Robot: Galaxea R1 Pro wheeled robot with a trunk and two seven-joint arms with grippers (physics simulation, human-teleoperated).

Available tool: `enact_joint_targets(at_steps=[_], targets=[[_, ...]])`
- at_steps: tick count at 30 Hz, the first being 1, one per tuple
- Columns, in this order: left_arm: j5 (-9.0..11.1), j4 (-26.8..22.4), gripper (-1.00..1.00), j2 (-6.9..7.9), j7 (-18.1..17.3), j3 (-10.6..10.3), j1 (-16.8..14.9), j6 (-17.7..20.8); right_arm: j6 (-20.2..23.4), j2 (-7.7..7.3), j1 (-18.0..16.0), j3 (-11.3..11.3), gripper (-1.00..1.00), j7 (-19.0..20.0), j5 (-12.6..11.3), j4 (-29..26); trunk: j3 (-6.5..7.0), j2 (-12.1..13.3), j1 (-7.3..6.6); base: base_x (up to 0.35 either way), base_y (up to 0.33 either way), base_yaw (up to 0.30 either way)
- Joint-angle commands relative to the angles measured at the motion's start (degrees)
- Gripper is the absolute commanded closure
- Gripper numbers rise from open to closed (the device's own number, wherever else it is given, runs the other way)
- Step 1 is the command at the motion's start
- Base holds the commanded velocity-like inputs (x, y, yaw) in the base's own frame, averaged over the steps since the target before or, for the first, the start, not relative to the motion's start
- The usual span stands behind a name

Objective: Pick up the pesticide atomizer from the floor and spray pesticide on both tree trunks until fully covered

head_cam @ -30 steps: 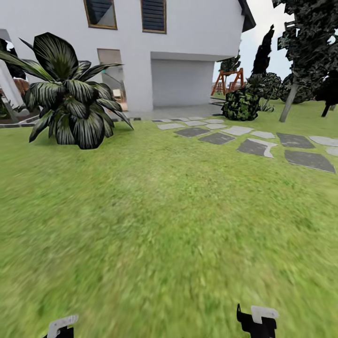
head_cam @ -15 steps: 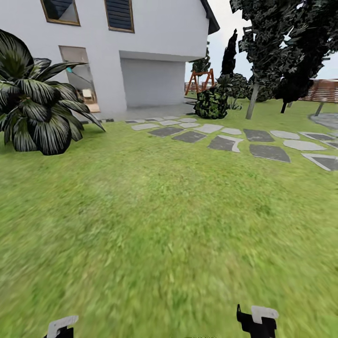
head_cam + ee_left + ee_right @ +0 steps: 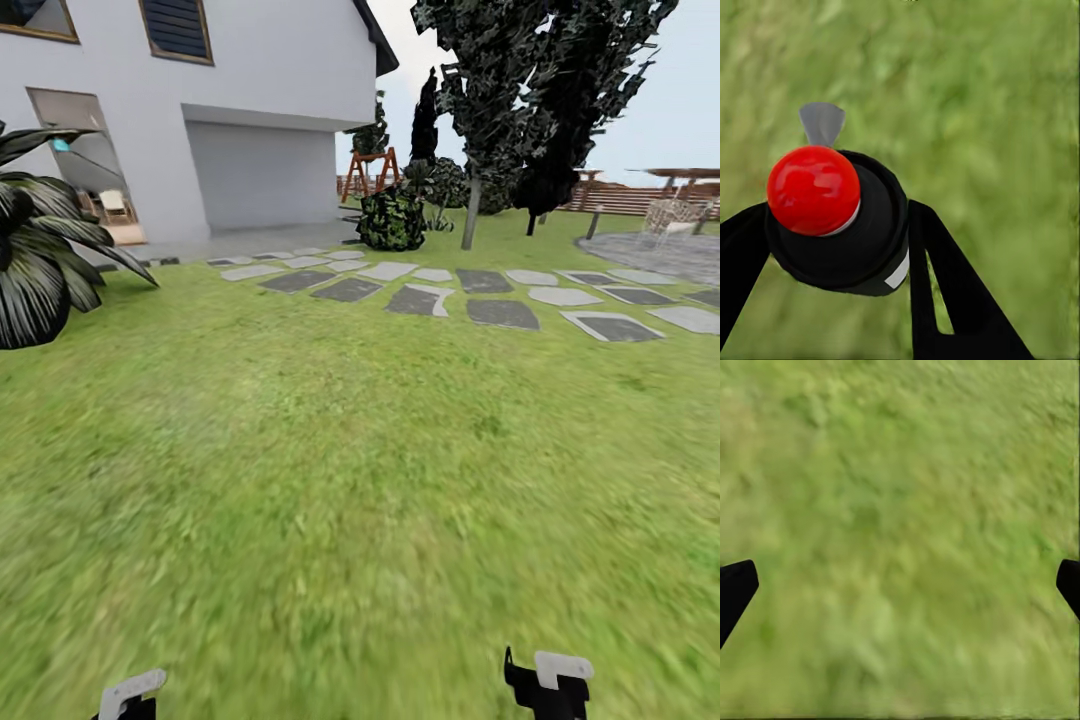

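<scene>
My left gripper [image 3: 840,259] is shut on the pesticide atomizer [image 3: 870,232], a black bottle with a red ball cap and a grey nozzle, held over grass. My right gripper [image 3: 900,592] is open, with nothing but lawn between its spread fingertips. Both grippers peek in at the bottom of the head view, left [image 3: 130,695] and right [image 3: 550,680]. Far ahead in the garden stands a tree [image 3: 480,80] with a pale tree trunk [image 3: 469,215]. A second, darker tree [image 3: 580,90] rises just right of it. The grey paved floor [image 3: 650,255] lies at the far right.
Flat stepping stones [image 3: 450,290] cross the lawn ahead. A white house [image 3: 200,90] with a garage door stands at the back left, and a short palm [image 3: 40,270] sits at the left edge. A round shrub [image 3: 392,220], a wicker bench [image 3: 672,215] and a slat fence [image 3: 640,198] lie beyond.
The whole head view has swung to the right: house, palm and trees slid left, while the paved floor, bench and fence came into view. The grippers hold the same pose.
</scene>
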Motion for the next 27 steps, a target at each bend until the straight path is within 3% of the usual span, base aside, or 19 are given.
enact_joint_targets(at_steps=[1,7,27], targets=[[-0.6,0.1,1.00,0.00,-0.2,0.5,0.0,-0.2,-0.1,0.01,0.0,-0.3,-1.00,-0.2,0.6,0.1,-0.05,0.0,-0.01,-0.023,-0.271,-0.300],[-0.6,0.0,1.00,0.01,-0.2,0.5,0.0,-0.2,-0.1,0.03,0.0,-0.3,-1.00,-0.2,0.6,0.1,-0.05,0.0,-0.01,-0.004,-0.175,-0.300],[-0.6,0.0,1.00,0.16,-0.2,0.6,0.0,-0.2,-0.1,0.02,0.0,-0.3,-1.00,-0.3,0.6,0.1,-0.05,0.0,-0.01,0.000,-0.002,-0.300]])
